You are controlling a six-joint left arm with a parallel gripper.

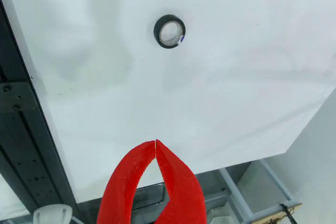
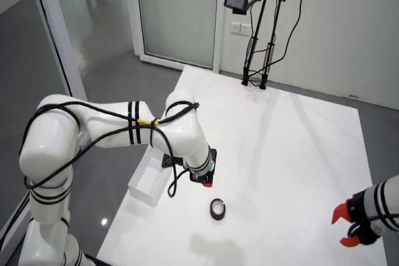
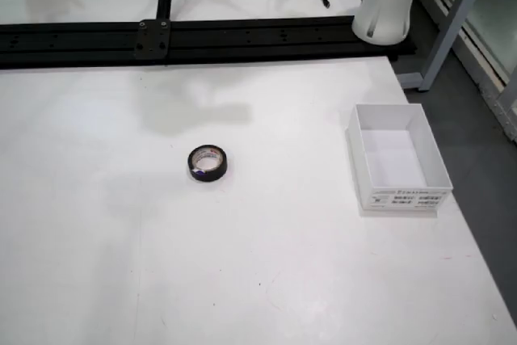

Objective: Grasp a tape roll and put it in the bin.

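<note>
In the view that rides on the tool, the red tool (image 1: 156, 142) is closed and empty at bottom centre, the tape (image 1: 169, 31) lies flat on the white table (image 1: 236, 77) at upper centre, well apart from the bin (image 3: 398, 157).

We find no readable text anywhere. White bin (image 3: 399, 157) carries printed label (image 3: 410, 196) on near wall in view from above: dark lines, too small to read. Tape roll (image 3: 208, 162) shows faint print on inner core, illegible; small purple mark on its rim in claw view, not readable.
</note>
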